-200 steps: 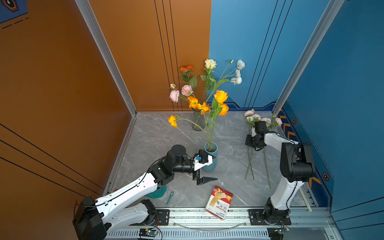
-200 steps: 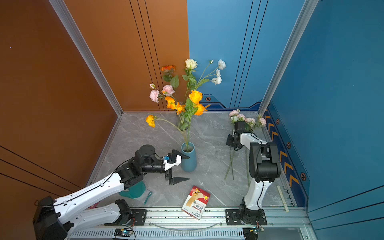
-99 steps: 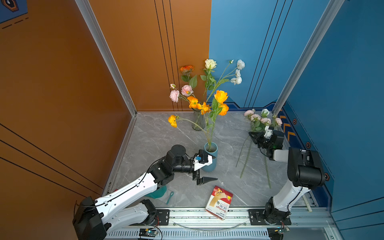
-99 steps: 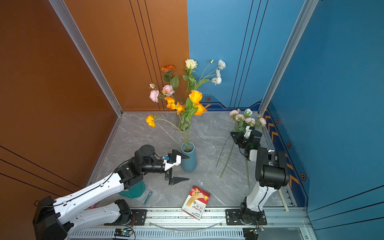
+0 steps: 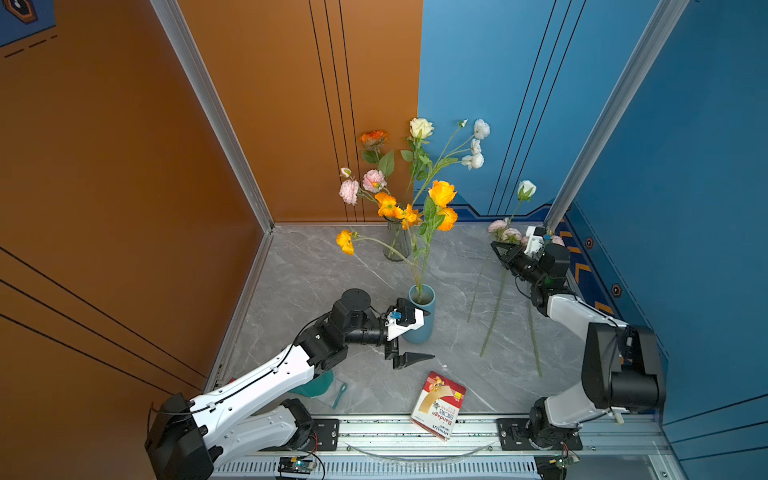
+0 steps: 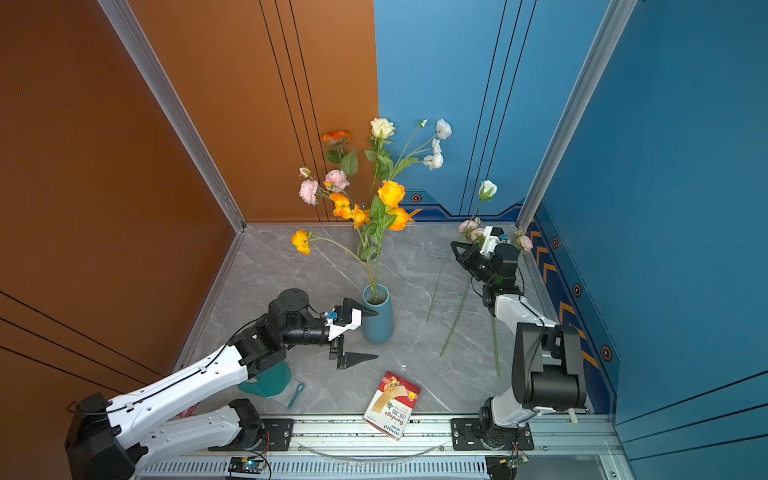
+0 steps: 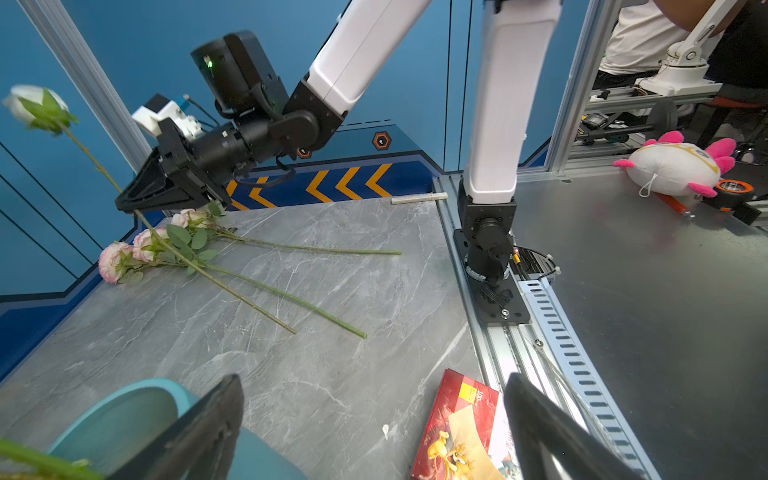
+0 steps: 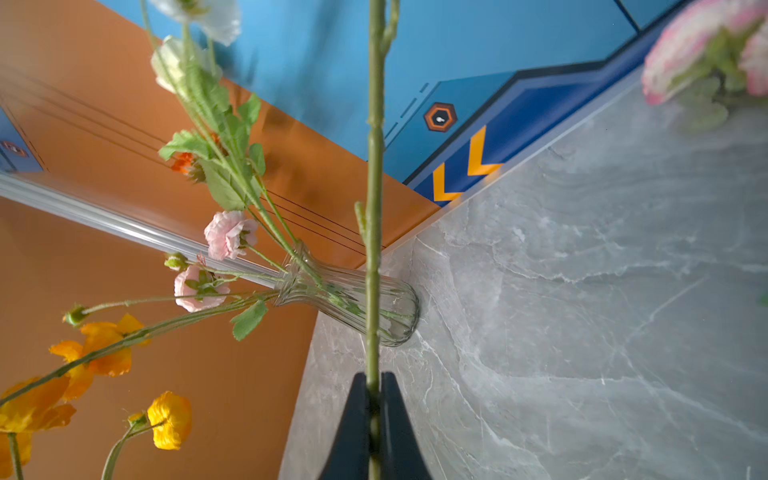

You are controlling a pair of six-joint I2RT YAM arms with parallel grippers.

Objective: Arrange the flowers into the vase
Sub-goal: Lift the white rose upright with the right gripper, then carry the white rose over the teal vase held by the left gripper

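Listing by size, each item placed from the blue vase point(image 6: 382, 328).

- Marble tabletop point(image 5: 316, 266): bears the vase near its middle.
- Left gripper point(image 5: 431, 333): at the vase's left side, jaws spread wide, holding nothing. One finger sits level with the rim; contact cannot be told.
- Right gripper point(image 5: 498, 248): well to the right and farther back, pinched tight on the green stem of a white rose point(image 5: 526, 189), bloom raised above it.
- Orange-yellow flowers point(image 5: 442, 193): standing in the vase.
- Loose pink flowers point(image 7: 145, 245): lying on the tabletop to the right, beneath the right gripper.
- Glass vase point(image 5: 395, 243): just behind, holding pink, white and orange stems.
- Bandage box point(image 5: 438, 405): in front.
- Teal item point(image 5: 316, 384): front-left, half hidden under the left arm.
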